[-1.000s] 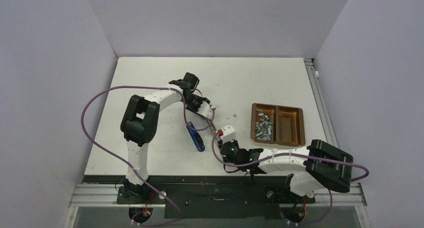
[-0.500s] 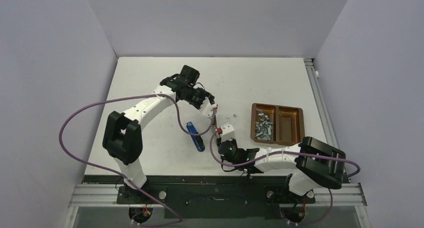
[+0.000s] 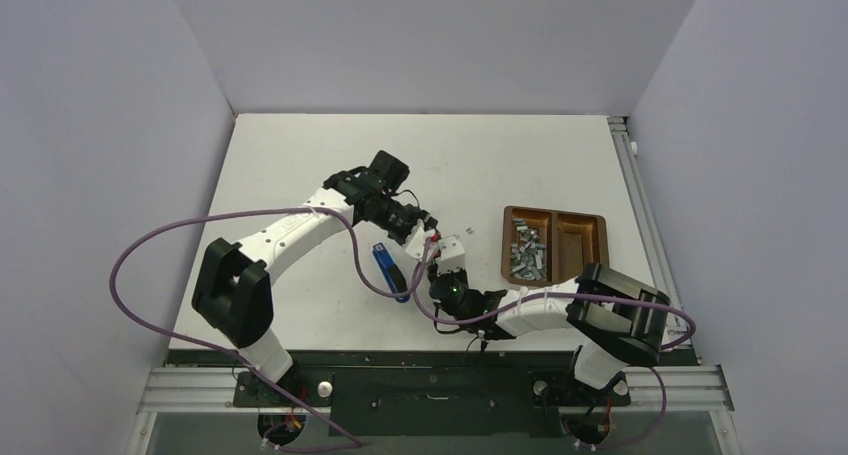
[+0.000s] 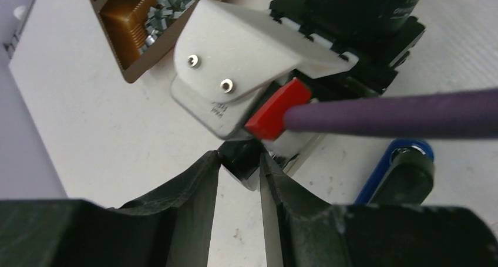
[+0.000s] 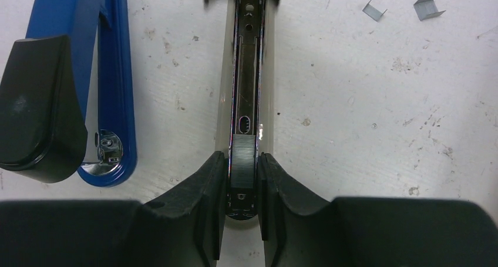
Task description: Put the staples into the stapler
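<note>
Site: white table (image 3: 300,175), scuffed and speckled in the close views, with plain lavender walls (image 3: 100,125) on three sides. I checked all three views.

Tray: brown 2-compartment tray (image 3: 597,247) on the table's right half. The staples (image 3: 527,255) lie in a loose pile in its left compartment. The right compartment shows only bare brown floor.

Stapler: blue stapler (image 3: 389,268) lies flat near table centre, well left of the tray. Its black end is toward the near edge in the R wrist view.

Rail: a silver staple rail (image 5: 246,73) lies just beside the stapler on its right, approx. parallel to it. I can't tell whether the two are joined. One short staple strip (image 5: 243,152) sits in the rail's near end.

R hand (image 5: 242,161): closed on the rail's near end, fingers pressed to both sides at the strip.

L hand (image 4: 239,161): fingers drawn to a narrow gap, pinching a dark end piece. The R wrist view shows black tips at the rail's far end, so I log this as a grip on the top arm raised above the rail.

Both hands meet nose to nose over the rail.

Misc: two loose staples (image 5: 371,9) on bare table, right of the rail's far end
</note>
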`<state>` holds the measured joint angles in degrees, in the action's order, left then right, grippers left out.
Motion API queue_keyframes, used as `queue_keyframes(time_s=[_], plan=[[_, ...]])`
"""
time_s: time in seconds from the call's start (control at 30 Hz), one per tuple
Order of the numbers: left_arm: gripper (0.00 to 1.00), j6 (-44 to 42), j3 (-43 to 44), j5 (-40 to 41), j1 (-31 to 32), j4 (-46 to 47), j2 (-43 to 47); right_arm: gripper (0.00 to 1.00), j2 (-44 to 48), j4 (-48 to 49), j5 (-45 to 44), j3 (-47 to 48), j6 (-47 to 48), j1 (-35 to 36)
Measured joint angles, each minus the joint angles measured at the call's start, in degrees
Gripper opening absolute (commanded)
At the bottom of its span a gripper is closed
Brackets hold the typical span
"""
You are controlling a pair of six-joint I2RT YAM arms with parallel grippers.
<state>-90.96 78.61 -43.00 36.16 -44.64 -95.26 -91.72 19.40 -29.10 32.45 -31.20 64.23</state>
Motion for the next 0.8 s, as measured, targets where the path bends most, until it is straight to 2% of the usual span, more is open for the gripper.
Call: queue_keyframes(time_s=[0.17, 0.23, 0.47, 0.57, 0.63, 0.67, 0.7, 0.77, 0.8], plan=[[0.33, 3.19, -1.81, -0.46, 0.5, -2.1, 0.02, 0.25, 0.0, 0.81, 0.28, 0.07, 1.4, -0.02], [0.39, 5.55, -2.1, -0.26, 0.42, -2.43, 0.02, 0.34, 0.0, 1.09, 0.48, 0.11, 1.81, -0.02], [0.6, 19.82, -2.78, 0.92, -0.35, 1.62, 2.6, 0.42, 0.02, 0.68, 2.4, 0.15, 2.38, -0.02], [0.77, 28.28, -2.84, 1.77, -1.51, 5.62, 4.5, 0.49, 0.61, 0.15, 2.89, 0.15, 2.56, -0.02], [0.99, 34.73, -2.71, 2.47, -2.84, 8.37, 5.4, 0.54, 2.14, -0.61, 3.19, 0.13, 2.71, -0.02], [0.97, 37.62, -2.47, 2.86, -3.61, 9.18, 5.57, 0.56, 3.15, -0.98, 3.43, 0.13, 2.75, -0.02], [0.96, 40.33, -2.12, 3.43, -4.44, 9.77, 5.6, 0.67, 4.31, -1.38, 3.65, 0.13, 2.75, -0.02], [0.96, 46.29, -1.49, 4.83, -6.19, 11.02, 5.6, 0.72, 7.08, -2.45, 4.04, 0.13, 2.75, -0.02], [0.96, 49.18, -1.22, 5.66, -7.08, 11.54, 5.62, 0.8, 8.55, -3.23, 4.11, 0.13, 2.8, -0.02]])
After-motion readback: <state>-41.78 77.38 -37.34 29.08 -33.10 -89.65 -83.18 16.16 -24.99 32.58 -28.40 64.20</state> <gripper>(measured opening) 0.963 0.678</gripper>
